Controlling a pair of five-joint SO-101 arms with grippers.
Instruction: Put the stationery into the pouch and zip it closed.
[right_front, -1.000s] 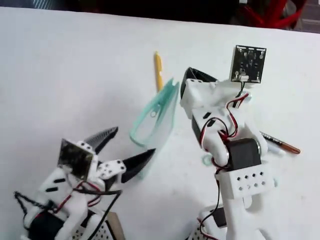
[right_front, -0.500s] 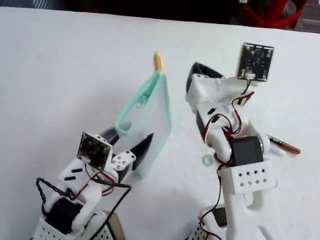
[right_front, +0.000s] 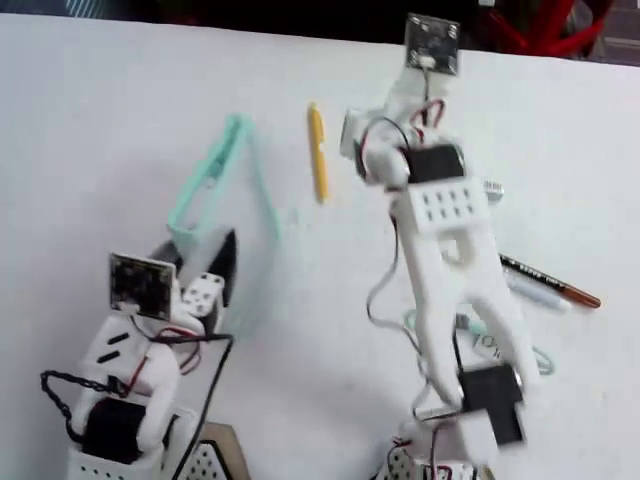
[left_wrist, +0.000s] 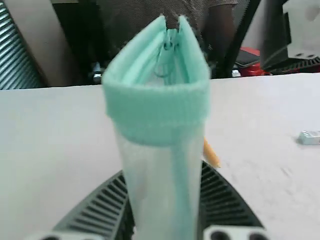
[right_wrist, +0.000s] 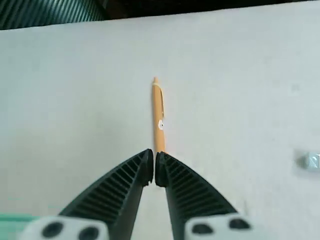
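Your left gripper (left_wrist: 162, 220) is clamped on the lower part of the clear, mint-edged pouch (left_wrist: 157, 115), holding it on end with its zip mouth gaping. Your right gripper (right_wrist: 153, 167) has its jaws drawn nearly together, tips in the air above the table, clear of the yellow pen (right_wrist: 158, 117), which lies flat on the table (right_front: 90, 120) beside the pouch; they do not pinch it
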